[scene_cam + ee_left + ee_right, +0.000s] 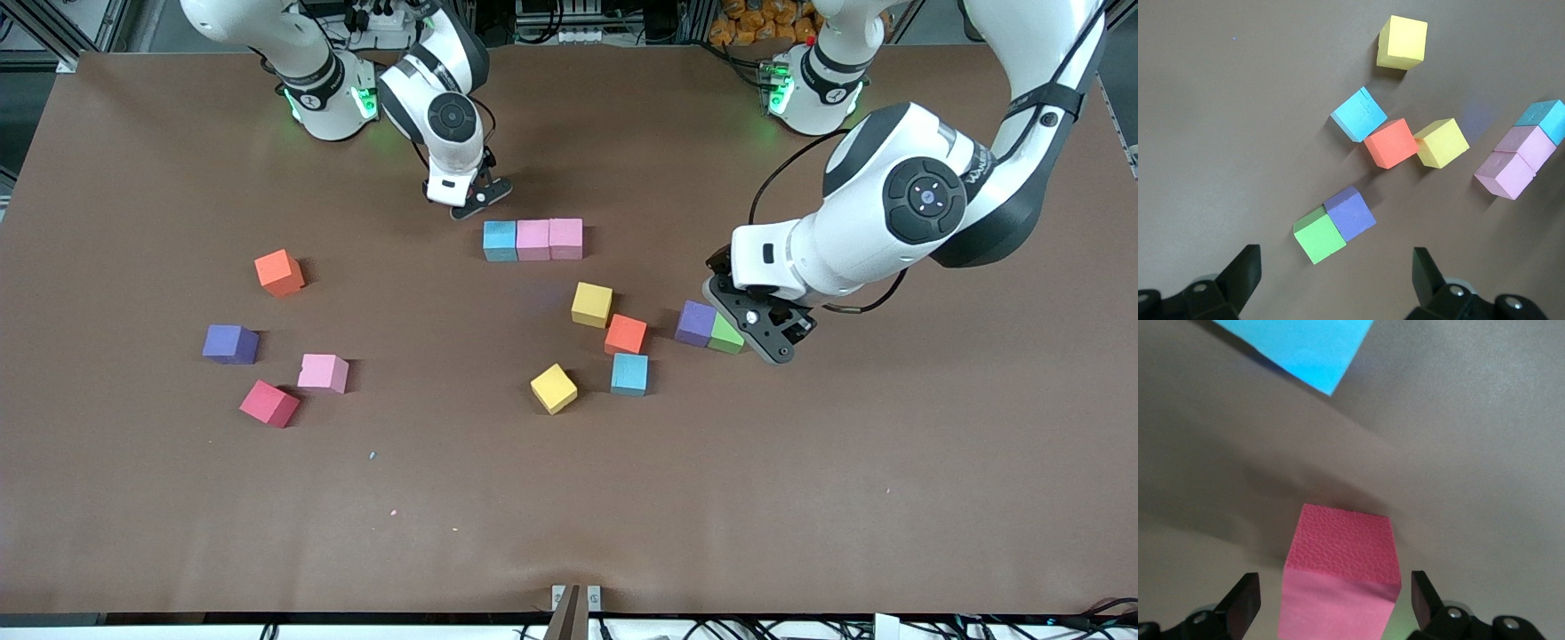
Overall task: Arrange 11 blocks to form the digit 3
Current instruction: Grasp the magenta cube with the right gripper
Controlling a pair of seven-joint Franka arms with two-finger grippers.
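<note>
- Red block [269,404] lies nearest you, with a pink block [323,372] and a purple block [230,344] close by and an orange block [279,272] farther back, all toward the right arm's end of the bench [800,498].
- Mid-bench you see a loose cluster: two yellow blocks [553,388] [591,304], a light blue block [629,373] and a red-orange block [625,334].
- Farther from you, a blue block [500,240] and two pink blocks [532,239] [565,238] touch in one straight row.
- Your left gripper [775,345] hangs high beside a green block [726,336], which touches a second purple block [695,323]; its fingers are spread wide and hold nothing.
- Your right gripper [476,200] is just beside the row's blue end, fingers wide apart. Its wrist view shows a deep pink block [1338,587] between them, not gripped.
</note>
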